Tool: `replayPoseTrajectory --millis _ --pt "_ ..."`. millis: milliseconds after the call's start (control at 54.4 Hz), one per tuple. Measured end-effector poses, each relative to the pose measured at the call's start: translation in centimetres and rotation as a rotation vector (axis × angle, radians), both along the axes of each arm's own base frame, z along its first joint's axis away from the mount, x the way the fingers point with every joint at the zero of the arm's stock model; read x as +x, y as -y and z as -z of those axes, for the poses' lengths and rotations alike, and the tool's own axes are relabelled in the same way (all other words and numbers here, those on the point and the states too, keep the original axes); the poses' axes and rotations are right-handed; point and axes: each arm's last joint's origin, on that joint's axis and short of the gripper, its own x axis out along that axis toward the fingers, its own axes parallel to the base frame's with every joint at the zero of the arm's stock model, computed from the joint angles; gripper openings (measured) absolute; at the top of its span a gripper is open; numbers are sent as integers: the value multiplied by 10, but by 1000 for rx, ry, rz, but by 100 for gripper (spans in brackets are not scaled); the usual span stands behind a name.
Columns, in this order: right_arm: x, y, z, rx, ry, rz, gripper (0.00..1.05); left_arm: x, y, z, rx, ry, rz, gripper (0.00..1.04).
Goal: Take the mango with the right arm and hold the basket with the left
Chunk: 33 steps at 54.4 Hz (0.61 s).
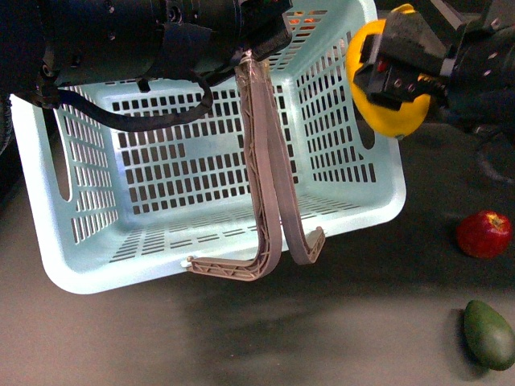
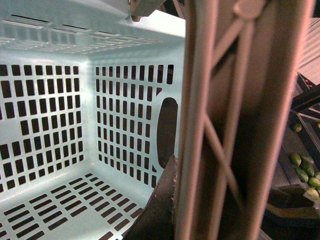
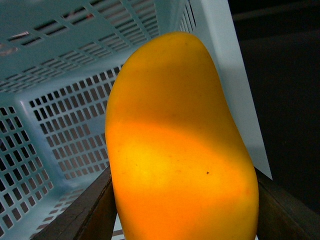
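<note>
While the left pincer (image 1: 254,55) grips the tilted basket (image 1: 71,281) by its handles (image 1: 269,185), the right pincer (image 1: 400,74) clamps the mango (image 1: 392,122) near the basket's rim.

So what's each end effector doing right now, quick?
Left end effector: closed on the handles of the basket.
Right end effector: closed, holding the mango.

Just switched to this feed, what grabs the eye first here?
The big turquoise basket fills the front view, tipped with its opening facing the camera and hung by its handles from the left gripper. At upper right, the right gripper clamps a bright yellow mango beside the basket's wall. A red apple and a dark green fruit lie on the dark table.
</note>
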Motion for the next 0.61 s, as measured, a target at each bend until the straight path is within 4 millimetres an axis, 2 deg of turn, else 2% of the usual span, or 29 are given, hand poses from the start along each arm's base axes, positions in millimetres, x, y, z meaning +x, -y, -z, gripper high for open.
replayPoseTrajectory --millis 147,221,349,496,606 --pt "8 -6 25 -16 -62 9 64 0 0 0 2 1 -3 6" --pt "12 -7 29 -21 -60 22 77 0 0 0 1 1 -3 6" --pt "16 -9 26 -2 -32 30 98 0 0 0 1 1 -2 6" --pt "15 -6 16 22 11 36 96 0 1 1 -4 -7 10 6" --pt "5 4 -1 40 58 45 96 1 1 2 7 -2 -2 6"
